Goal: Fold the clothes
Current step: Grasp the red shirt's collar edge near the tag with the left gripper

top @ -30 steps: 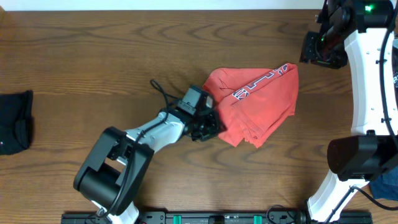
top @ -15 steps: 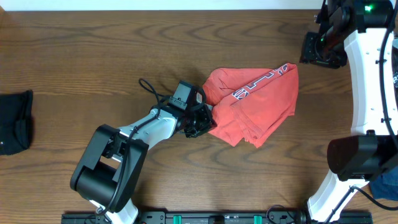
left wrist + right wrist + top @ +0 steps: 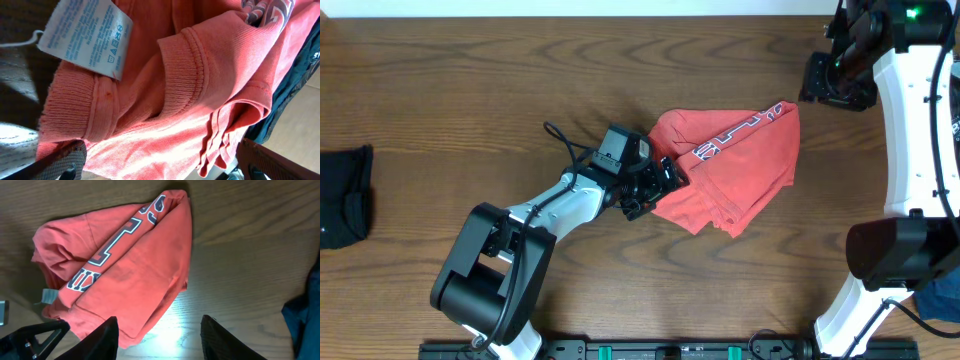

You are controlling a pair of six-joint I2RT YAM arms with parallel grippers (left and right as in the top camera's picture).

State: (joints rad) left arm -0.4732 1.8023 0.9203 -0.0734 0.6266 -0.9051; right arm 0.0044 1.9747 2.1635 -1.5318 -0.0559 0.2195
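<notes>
The coral-red T-shirt (image 3: 745, 170) lies bunched and partly folded in the middle of the table, its white-and-navy lettering (image 3: 732, 133) facing up. My left gripper (image 3: 667, 180) is at the shirt's left edge, open. In the left wrist view its fingers (image 3: 60, 161) stand wide apart with the shirt's ribbed hem (image 3: 185, 75) and white label (image 3: 85, 35) lying loose between them. My right gripper (image 3: 835, 80) hangs open high over the far right. The right wrist view shows the T-shirt (image 3: 135, 270) below it, with nothing between the fingers (image 3: 107, 335).
A small black garment (image 3: 342, 195) lies at the table's left edge. Dark navy cloth (image 3: 295, 85) shows under the shirt's right side in the left wrist view, and blue cloth (image 3: 302, 317) sits at the right edge of the right wrist view.
My left gripper was shut on the shirt's left edge and has drawn slightly left, then opened and let the cloth go. The right arm has not moved.
</notes>
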